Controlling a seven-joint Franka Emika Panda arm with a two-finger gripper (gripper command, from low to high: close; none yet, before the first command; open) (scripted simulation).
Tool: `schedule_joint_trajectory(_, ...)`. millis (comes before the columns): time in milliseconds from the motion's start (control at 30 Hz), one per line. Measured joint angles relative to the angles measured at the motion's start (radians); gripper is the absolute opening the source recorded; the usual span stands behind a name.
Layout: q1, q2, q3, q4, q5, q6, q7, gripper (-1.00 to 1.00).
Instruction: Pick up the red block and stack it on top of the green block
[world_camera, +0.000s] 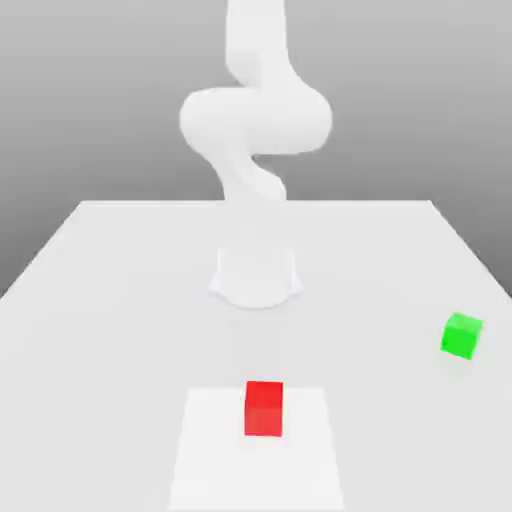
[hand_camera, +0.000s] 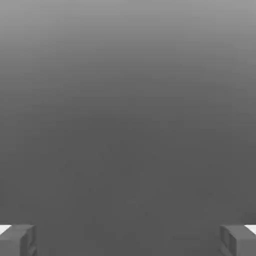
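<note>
A white robot arm (world_camera: 255, 130) rises from its round base (world_camera: 256, 275) at the middle of a pale counter (world_camera: 110, 290). Taking that base as the landmark: the red block (world_camera: 263, 408) sits on the counter in front of the base, toward the camera and almost in line with it, inside a slightly brighter square patch (world_camera: 200, 450) of the surface. The green block (world_camera: 461, 335) sits well apart from the red block, off toward the exterior view's right of the base. Both cubes rest flat, with nothing on or against them.

In the hand view the end effector (hand_camera: 128, 240) is released, its 2 fingers (hand_camera: 18, 240) spread to opposite edges with only plain grey between them. It holds nothing.

The step in hand looks like the approach to the red block, so no part of the task is done yet. To do it well, the end effector should probably centre above the red block, line its fingers up with 2 opposite flat faces, and descend straight so neither finger clips the top edge or nudges the cube.
</note>
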Motion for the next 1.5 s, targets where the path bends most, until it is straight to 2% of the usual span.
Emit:
schedule_joint_trajectory(600,-0.012,0.674,0.036,-0.451,0.000,0.437,0.059,0.00)
schedule_joint_trajectory(833,-0.004,0.927,0.016,-0.439,-0.047,0.646,0.096,0.00)
schedule_joint_trajectory(867,-0.003,0.947,0.015,-0.437,-0.048,0.664,0.097,-1.00)
schedule_joint_trajectory(1100,-0.004,0.945,0.016,-0.437,-0.052,0.663,0.100,-1.00)
schedule_joint_trajectory(1367,0.005,0.706,0.041,-0.468,0.007,0.456,0.098,-1.00)
schedule_joint_trajectory(1500,0.145,0.677,0.117,-0.459,0.034,0.422,0.259,-1.00)
